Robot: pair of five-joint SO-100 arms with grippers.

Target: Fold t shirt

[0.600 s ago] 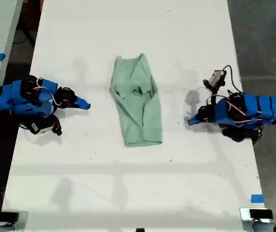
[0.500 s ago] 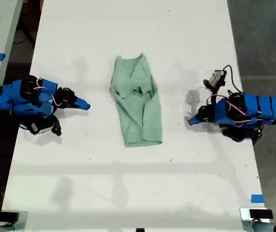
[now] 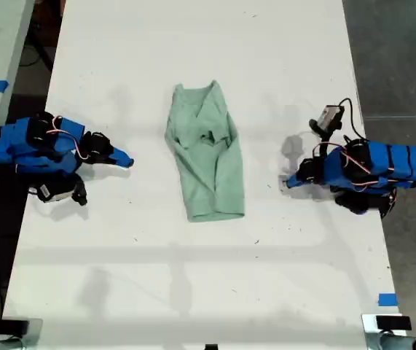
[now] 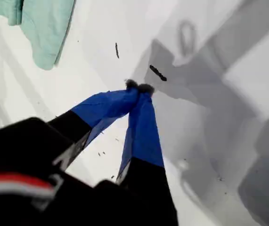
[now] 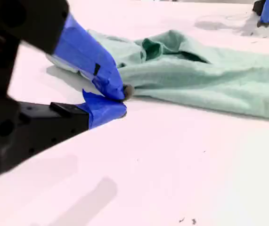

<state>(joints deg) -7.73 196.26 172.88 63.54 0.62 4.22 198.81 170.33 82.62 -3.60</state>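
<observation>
Both grippers are pressed together and empty: my first gripper [image 4: 139, 87] sits well apart at the t shirt's [image 3: 206, 153] 3 o'clock in the exterior view, my second gripper [image 5: 120, 100] at its 9 o'clock. Lying mid-table [image 3: 193, 292], already narrowed, it looks light and limp, so I'd pinch its 6 o'clock hem corners.

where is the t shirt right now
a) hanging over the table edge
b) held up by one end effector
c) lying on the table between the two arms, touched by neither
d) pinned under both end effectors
c: the t shirt lies folded lengthwise on the white table, with both end effectors empty and apart from it.
</observation>
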